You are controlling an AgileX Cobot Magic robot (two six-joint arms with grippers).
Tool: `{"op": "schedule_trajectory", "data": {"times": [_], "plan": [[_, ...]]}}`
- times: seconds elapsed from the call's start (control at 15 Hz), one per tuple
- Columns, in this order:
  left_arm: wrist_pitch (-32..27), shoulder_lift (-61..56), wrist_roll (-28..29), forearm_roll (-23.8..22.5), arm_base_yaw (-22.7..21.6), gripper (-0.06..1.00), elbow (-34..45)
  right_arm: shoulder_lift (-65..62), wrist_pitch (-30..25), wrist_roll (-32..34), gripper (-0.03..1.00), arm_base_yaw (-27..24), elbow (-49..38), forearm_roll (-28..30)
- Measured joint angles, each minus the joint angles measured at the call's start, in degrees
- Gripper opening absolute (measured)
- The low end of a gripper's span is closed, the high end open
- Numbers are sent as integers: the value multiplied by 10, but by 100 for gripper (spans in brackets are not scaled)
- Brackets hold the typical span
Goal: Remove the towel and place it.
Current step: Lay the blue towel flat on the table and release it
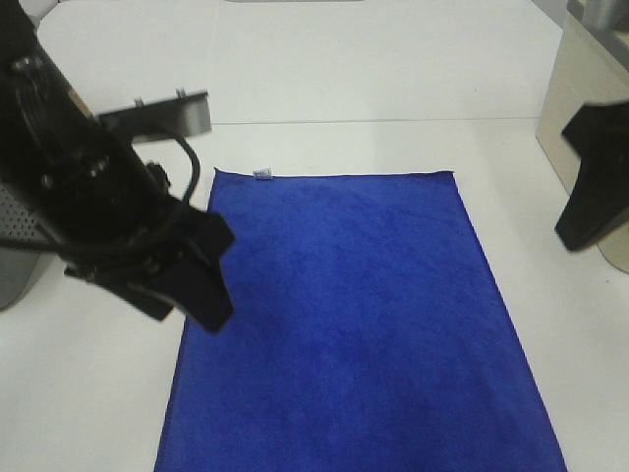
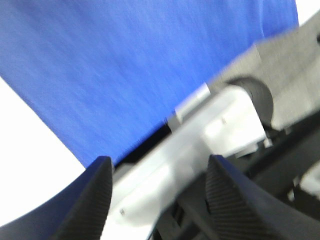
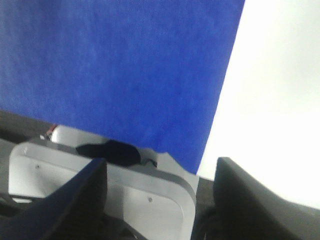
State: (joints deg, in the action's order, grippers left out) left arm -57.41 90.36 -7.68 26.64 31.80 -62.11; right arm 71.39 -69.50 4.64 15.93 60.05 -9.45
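Two empty pincers, both released: left pincer [image 2: 157, 172] above the flat towel's [image 1: 364, 324] left edge, right pincer [image 3: 160, 172] off its right side.

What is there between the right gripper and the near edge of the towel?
Only bare white table. Nothing lies between the right gripper and the towel. The exterior high view shows this stretch.

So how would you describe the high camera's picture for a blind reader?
A royal-blue towel lies spread flat on a white table, a small pale tag at its far left corner. A black left gripper hangs over its left edge; the right gripper sits off to its right.
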Motion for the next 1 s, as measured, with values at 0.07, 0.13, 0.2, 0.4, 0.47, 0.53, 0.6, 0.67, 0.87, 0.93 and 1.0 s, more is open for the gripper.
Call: {"op": "schedule_trajectory", "data": {"times": [0.07,0.13,0.2,0.4,0.47,0.53,0.6,0.67,0.87,0.93,1.0], "plan": [[5,0,7,-9,-29,52,-28,16,0,-37,62,-45,33,-22],[10,1,8,-13,-56,52,-54,39,0,-77,62,-97,61,-59],[11,9,8,-14,-84,52,-80,69,0,-114,62,-136,90,-114],[11,57,10,-29,-151,62,-157,178,1,-161,63,-175,176,-190],[12,79,13,-37,-162,67,-179,202,1,-145,66,-175,198,-184],[14,104,21,-46,-168,70,-199,220,1,-125,70,-175,214,-166],[23,129,27,-51,-173,72,-219,236,1,-108,75,-175,228,-142],[26,150,32,-55,-174,72,-239,249,1,-97,78,-175,234,-121],[32,227,47,-66,-175,73,-308,284,37,-67,80,-175,244,-83],[38,245,50,-66,-175,73,-323,298,53,-74,80,-172,253,-83],[40,267,53,-66,-175,73,-343,317,63,-93,80,-166,268,-85]]}}
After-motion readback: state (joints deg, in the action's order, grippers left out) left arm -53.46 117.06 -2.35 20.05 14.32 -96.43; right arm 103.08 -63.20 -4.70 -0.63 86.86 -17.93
